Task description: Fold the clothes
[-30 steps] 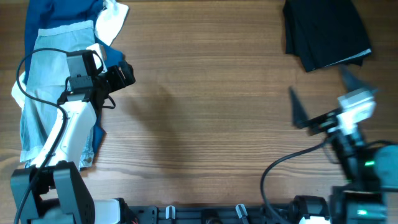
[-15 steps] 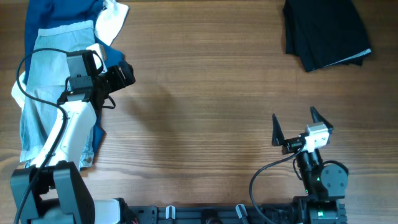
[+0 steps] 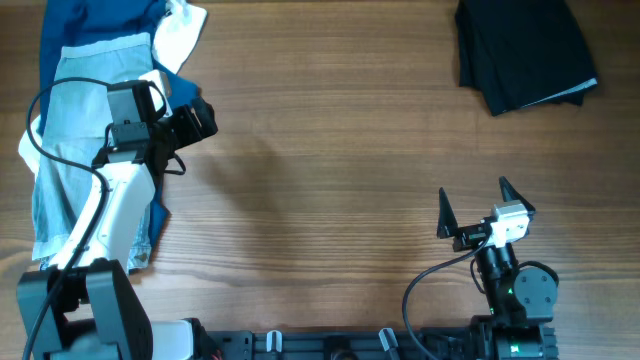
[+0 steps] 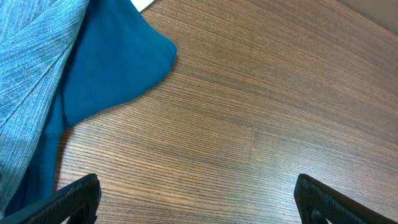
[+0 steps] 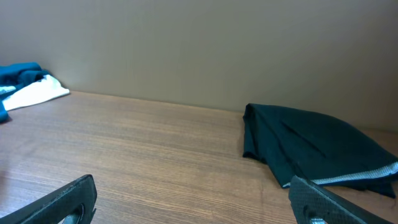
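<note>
The black shorts point(image 3: 522, 50) lie folded at the table's far right; the right wrist view shows them point(image 5: 311, 146) ahead on the right. Pale blue denim shorts point(image 3: 65, 150) lie at the left edge, over a dark blue garment point(image 3: 95, 25) and white cloth point(image 3: 178, 35). My left gripper point(image 3: 196, 122) is open and empty, above bare wood beside the pile; its view shows the dark blue garment point(image 4: 106, 62) and denim point(image 4: 31, 56). My right gripper point(image 3: 472, 207) is open and empty, low near the front right, far from the black shorts.
The wooden table point(image 3: 330, 150) runs between the two piles. A wall point(image 5: 199, 43) stands behind the table's far edge. The arm bases and black cables point(image 3: 430, 280) sit along the front edge.
My right arm moved down almost straight, then held still. My left arm has not moved.
</note>
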Controlling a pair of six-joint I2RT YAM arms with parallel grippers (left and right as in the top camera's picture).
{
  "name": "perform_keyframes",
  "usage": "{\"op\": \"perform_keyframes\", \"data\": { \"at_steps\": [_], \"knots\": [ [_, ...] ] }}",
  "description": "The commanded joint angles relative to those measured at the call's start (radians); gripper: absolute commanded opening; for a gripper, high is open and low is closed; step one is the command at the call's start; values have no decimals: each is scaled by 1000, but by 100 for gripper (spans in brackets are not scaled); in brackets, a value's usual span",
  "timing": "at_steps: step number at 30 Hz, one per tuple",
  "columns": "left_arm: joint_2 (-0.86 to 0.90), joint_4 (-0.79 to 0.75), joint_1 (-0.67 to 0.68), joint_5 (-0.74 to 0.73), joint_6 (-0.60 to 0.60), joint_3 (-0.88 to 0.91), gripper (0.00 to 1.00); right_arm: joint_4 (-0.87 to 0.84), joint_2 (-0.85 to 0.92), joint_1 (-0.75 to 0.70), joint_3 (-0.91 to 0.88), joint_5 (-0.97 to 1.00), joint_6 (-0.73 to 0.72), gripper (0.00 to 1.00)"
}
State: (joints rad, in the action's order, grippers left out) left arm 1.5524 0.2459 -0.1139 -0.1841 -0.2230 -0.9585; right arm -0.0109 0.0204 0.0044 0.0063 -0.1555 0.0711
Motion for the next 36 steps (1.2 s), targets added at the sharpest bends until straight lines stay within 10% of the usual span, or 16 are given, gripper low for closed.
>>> {"op": "perform_keyframes", "data": {
  "at_steps": [1,11,22,36],
  "knots": [
    [1,-2,3,-5,3,-1,100,0,0,4,-1,14,-19,100],
    [-18,13,3,-6,3,-1,100,0,0,4,-1,14,-19,100],
    [-663,224,-9,10,10,158,100,0,0,4,-1,14,-19,100],
    [-1338,-347,-6,10,2,847,100,0,0,4,-1,14,-19,100]
  ]
}}
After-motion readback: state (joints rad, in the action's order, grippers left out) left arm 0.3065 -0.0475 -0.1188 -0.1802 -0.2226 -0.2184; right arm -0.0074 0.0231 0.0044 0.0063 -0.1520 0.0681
